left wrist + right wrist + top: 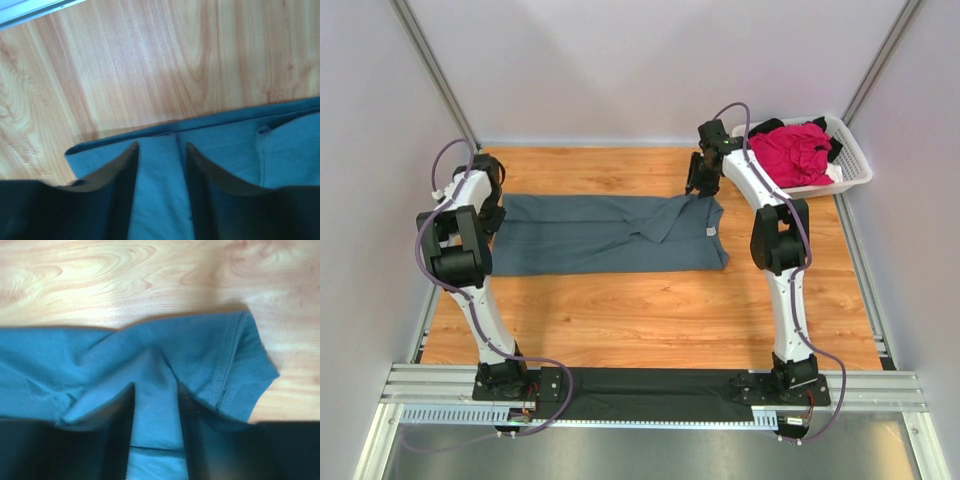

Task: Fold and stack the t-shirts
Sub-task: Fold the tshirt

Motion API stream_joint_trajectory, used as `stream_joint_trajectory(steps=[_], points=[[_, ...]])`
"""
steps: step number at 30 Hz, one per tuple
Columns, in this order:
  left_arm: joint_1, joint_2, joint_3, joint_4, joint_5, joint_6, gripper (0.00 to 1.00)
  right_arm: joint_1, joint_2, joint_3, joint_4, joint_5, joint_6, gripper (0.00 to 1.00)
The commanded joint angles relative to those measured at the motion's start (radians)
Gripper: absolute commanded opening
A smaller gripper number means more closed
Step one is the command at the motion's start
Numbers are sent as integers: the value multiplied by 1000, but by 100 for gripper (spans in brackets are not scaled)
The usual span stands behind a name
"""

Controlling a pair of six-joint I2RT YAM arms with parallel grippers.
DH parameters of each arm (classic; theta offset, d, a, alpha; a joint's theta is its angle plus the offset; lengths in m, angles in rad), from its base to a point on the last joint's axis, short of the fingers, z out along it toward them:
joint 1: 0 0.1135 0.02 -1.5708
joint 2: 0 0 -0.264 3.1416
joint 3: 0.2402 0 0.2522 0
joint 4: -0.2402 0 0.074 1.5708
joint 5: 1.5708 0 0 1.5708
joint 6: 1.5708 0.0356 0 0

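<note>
Left jaws stand narrowly parted over the left end of the slate blue-grey cloth t-shirt (590,240), spread lengthwise across the wooden counter (650,310); right jaws, likewise narrowly parted, sit over its right end.

Both arms pair smooth white link shells with chunky black joint housings. The left arm (480,300) and the right arm (788,295) each end below in a squat black base (505,380). A thin mauve cable (440,160) loops off the left arm's upper joint and runs down along its white links. A matching cable (733,105) arches over the right arm's top and follows its lower link. The left claw (160,150) and the right claw (156,390) have dark, matte fingers (117,190), broad at the root and narrowing to blunt tips.
</note>
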Motion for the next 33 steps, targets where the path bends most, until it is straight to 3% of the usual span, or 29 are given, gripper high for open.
stream_joint_trajectory(steps=[1,4,7,10,13,14,17,22,26,33], points=[[12,-50,-4,67,24,42,53,-5,-22,26,54,-79,-39,47],[10,-101,-19,129,50,95,66,-5,-40,52,51,-99,-50,69],[10,-153,10,176,96,180,73,-9,-88,64,53,-85,-58,82],[-14,-219,28,291,215,312,75,-23,-158,47,55,-75,-45,83],[-129,-270,37,460,335,510,78,-54,-243,-45,64,-48,-1,84],[-219,-273,47,491,367,567,78,-63,-266,-86,68,-44,14,84],[-400,-239,125,525,440,710,79,-115,-397,-281,113,-59,76,84],[-600,-138,221,567,541,846,77,-169,-531,-598,191,-39,64,82],[-727,-51,278,563,543,901,75,-180,-577,-714,196,-35,30,78],[-860,107,375,430,411,1000,71,-180,-625,-812,237,-71,11,68]])
